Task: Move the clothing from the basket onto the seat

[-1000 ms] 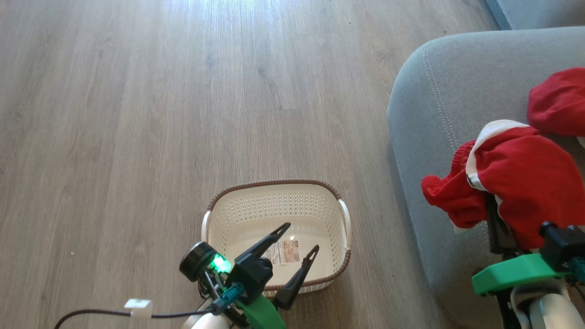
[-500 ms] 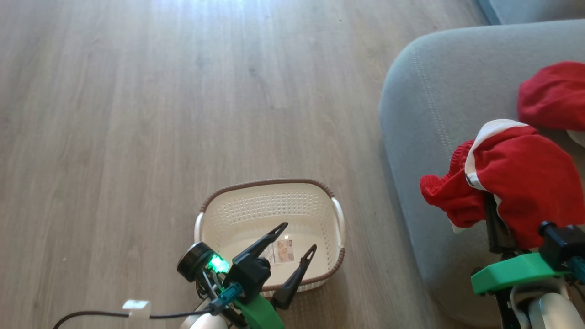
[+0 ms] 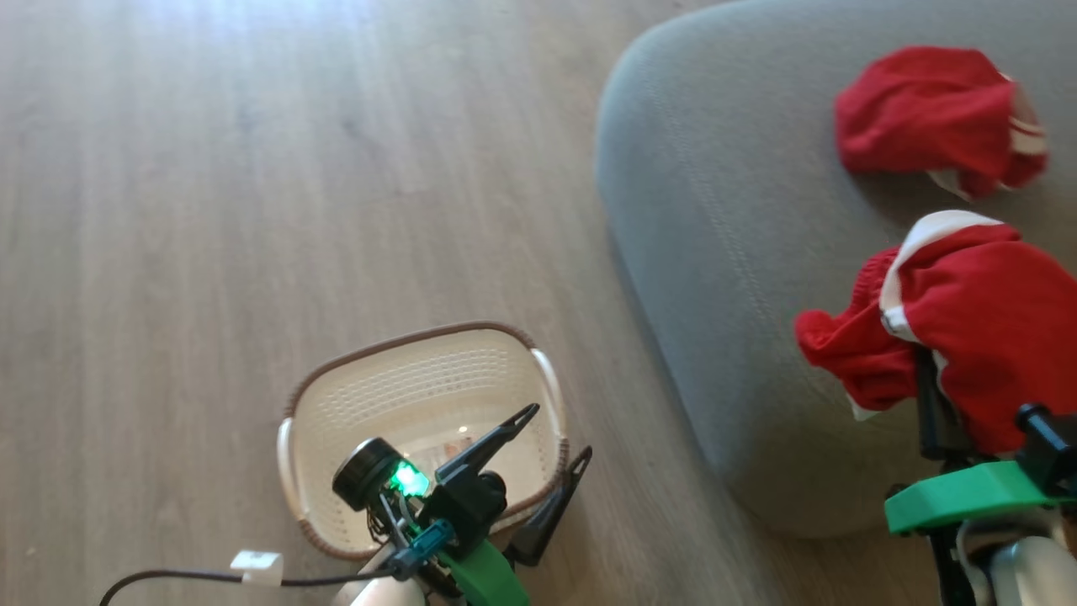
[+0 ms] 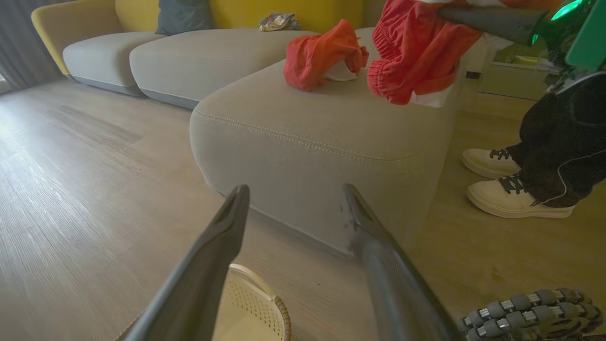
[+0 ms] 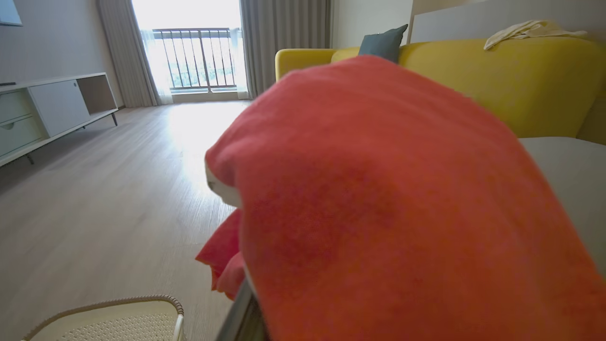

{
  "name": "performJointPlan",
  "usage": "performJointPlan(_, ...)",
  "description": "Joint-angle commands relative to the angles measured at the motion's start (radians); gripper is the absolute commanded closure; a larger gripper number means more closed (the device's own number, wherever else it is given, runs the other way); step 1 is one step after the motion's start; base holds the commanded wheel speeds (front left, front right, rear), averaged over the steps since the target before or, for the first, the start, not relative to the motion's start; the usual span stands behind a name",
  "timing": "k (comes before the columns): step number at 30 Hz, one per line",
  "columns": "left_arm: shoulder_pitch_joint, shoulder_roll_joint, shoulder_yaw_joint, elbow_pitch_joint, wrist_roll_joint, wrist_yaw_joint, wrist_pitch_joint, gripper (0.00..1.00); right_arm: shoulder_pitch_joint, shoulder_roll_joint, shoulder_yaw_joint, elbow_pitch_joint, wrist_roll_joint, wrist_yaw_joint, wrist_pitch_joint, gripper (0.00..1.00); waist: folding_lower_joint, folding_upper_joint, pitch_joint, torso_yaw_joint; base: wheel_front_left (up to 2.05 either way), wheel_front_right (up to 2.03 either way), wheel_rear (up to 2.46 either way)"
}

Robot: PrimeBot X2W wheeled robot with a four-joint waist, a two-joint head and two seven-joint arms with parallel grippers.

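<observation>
The cream basket [image 3: 404, 338] stands on the wood floor with no clothing in it. My left gripper [image 3: 560, 431] hangs open over its right rim; in the left wrist view its fingertips [image 4: 241, 192] spread wide above the basket [image 4: 265, 308]. A red garment [image 3: 917, 109] with white trim lies on the grey seat [image 3: 715, 252]. The red garment with the white band [image 3: 984, 320] drapes over my right gripper [image 3: 925, 374], which is shut on it just above the seat's near corner. In the right wrist view this garment [image 5: 378, 199] hides the fingers.
A person's feet in cream sneakers [image 4: 511, 196] stand close beside the seat's right side. A yellow sofa [image 5: 497, 80] with grey cushions [image 4: 189, 57] lies behind the seat. A black cable [image 3: 185, 576] trails from my left arm.
The head camera has swung right, so the basket appears further left and more of the seat shows. My right gripper still holds the banded garment; the left stays open.
</observation>
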Motion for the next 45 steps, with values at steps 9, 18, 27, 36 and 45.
performJointPlan(9,-0.069,0.005,0.01,-0.049,0.011,-0.001,-0.005,0.0,-0.053,0.014,-0.006,-0.062,-0.001,0.0,-0.006,1.0,0.0,0.0,0.063,-0.152,0.0,0.0,0.0)
performJointPlan(18,-0.067,0.002,-0.011,-0.057,0.006,-0.001,-0.005,0.0,-0.05,0.031,-0.013,-0.064,-0.002,0.0,-0.006,1.0,0.0,0.0,0.075,-0.245,0.0,0.0,0.0)
performJointPlan(27,-0.079,-0.006,-0.053,-0.052,0.002,-0.001,-0.005,0.0,-0.02,0.04,-0.068,-0.093,0.0,0.0,-0.006,1.0,0.0,0.0,0.077,-0.265,0.0,0.0,0.0)
performJointPlan(36,-0.096,-0.01,-0.072,-0.045,-0.005,-0.001,-0.005,0.0,-0.021,0.039,-0.087,-0.104,-0.007,0.0,-0.006,1.0,0.0,0.0,0.07,-0.257,0.0,0.0,0.0)
performJointPlan(45,-0.07,0.006,-0.049,-0.054,0.008,0.002,-0.005,0.0,-0.097,-0.021,-0.045,-0.099,-0.009,0.0,-0.006,1.0,0.0,0.0,0.078,-0.266,0.0,0.0,0.0)
